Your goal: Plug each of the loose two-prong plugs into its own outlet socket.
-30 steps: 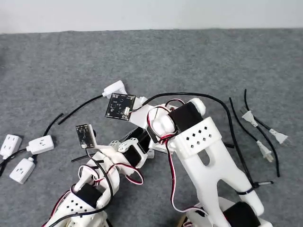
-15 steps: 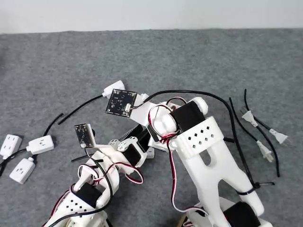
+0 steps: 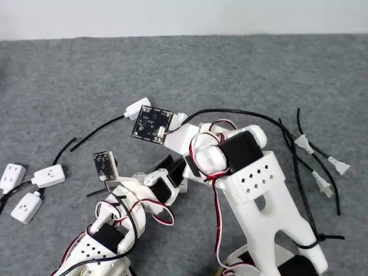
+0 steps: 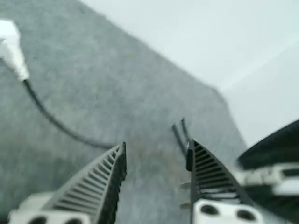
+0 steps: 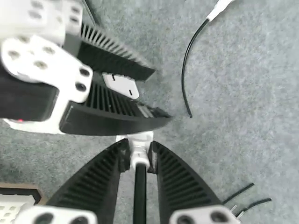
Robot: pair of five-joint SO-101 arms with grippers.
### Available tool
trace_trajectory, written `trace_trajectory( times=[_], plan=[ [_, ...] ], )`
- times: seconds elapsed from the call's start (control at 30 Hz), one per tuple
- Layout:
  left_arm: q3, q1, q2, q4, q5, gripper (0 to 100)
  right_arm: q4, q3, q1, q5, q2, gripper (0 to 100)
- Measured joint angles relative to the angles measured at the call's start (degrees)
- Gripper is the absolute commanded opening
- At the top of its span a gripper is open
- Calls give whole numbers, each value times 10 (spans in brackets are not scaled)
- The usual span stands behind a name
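Evidently the right gripper [image 5: 139,143] pinches a white plug [image 5: 139,155] tight, pointing it at the socket [image 5: 120,85] seen between the parted jaws of the left gripper [image 4: 156,144], apparently for insertion.

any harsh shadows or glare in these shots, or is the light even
High view: even light on the grey mat, faint shadows, no glare. Left wrist view: pale backdrop very bright behind the left hand. Right wrist view: soft shade beside the right hand gripping a plug.
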Motion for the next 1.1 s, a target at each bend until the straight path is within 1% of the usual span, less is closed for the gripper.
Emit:
trace_trajectory(
  times=[0.23, 0.5, 0.6, 0.67, 0.73, 0.87, 0.93, 0.97, 1.03, 1.1],
  plan=[
    [2, 1, 6, 2, 0, 197, -1, -27, 4, 0, -1, 8],
    [2, 2, 6, 2, 0, 197, -2, -27, 58, 16, 18, 8],
    [2, -15, 6, 2, -2, 197, -2, -27, 55, 22, 18, 8],
    [2, -48, 6, 2, -3, 197, -2, -27, 55, 26, 18, 8],
    [2, -102, 6, 2, -3, 197, -2, -27, 56, 29, 18, 8],
    [2, -248, 6, 2, -7, 197, -2, -27, 46, 30, 20, 8],
    [4, -313, 6, 11, -44, 197, -2, -27, 19, 33, 23, 8],
    [5, -335, 6, 22, -69, 197, -2, -27, 5, 37, 27, 8],
    [5, -367, 6, 49, -120, 197, -2, -27, -22, 45, 45, 8],
    [5, -386, 6, 77, -167, 197, -10, -27, -40, 47, 75, 8]
  ],
)
